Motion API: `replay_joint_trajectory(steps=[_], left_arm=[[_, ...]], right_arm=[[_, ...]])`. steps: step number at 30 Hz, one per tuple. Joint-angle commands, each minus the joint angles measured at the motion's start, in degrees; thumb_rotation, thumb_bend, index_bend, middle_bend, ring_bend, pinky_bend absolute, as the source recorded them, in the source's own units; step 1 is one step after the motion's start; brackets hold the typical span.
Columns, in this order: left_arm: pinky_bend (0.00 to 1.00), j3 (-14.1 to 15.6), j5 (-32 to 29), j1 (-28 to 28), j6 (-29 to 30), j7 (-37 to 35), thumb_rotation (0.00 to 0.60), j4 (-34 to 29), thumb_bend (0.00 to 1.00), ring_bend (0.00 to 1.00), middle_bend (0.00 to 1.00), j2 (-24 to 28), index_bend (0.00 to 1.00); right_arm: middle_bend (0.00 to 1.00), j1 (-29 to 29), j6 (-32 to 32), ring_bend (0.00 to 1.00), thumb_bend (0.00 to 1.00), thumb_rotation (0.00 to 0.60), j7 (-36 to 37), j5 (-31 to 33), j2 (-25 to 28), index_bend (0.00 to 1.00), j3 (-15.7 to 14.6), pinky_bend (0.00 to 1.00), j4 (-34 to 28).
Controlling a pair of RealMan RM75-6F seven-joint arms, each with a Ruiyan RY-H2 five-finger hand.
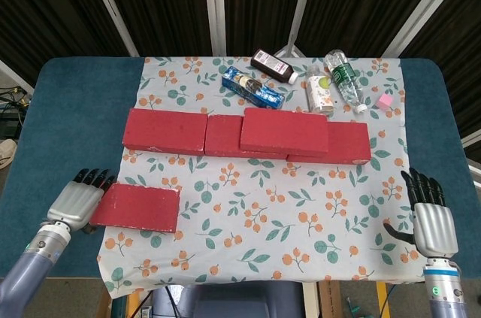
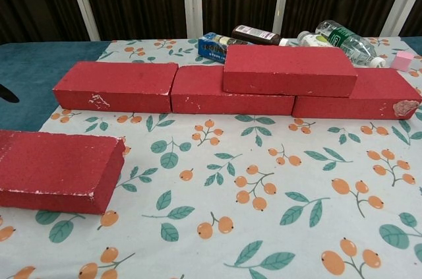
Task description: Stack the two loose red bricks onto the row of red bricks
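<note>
Red loose brick (image 1: 135, 207) lies near the table's front left corner. It looks heavy, stiff and rough; grasp its long sides. Left robot hand (image 1: 75, 203) touches its end, holding nothing; right robot hand (image 1: 431, 216) is spread, empty.

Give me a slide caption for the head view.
Left hand at the loose red brick; one brick already stacked on the row.

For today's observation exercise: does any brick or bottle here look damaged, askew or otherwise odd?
Yes. The rightmost row brick has a chipped, pale corner at its right end. The clear water bottle and two other bottles lie on their sides behind the row. The loose brick sits apart, near the left hand.
</note>
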Motion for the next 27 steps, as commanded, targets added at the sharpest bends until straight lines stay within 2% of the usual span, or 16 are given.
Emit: replay_joint_trajectory(steps=[1,10,27], left_arm=[[0.03,0.50,-1.49,-1.35,2.86,0.93,0.600,3.07,0.00,0.00,0.00,-4.92,0.00],[0.03,2.07,-2.99,-3.67,4.57,1.84,0.600,6.29,0.00,0.00,0.00,-11.06,0.00],[0.03,4.82,-0.98,-4.50,7.14,1.07,0.600,6.43,0.00,0.00,0.00,-12.76,0.00]], right_arm=[[0.00,-0.21,-0.78,0.00,0.00,0.600,0.09,0.38,0.30,0.00,0.34,0.00,0.02],[0.00,-0.99,-1.98,0.00,0.00,0.600,0.27,0.97,0.70,0.00,1.95,0.00,-0.08],[0.00,-2.27,-2.69,0.00,0.00,0.600,-0.03,0.64,0.43,0.00,3.61,0.00,-0.55]])
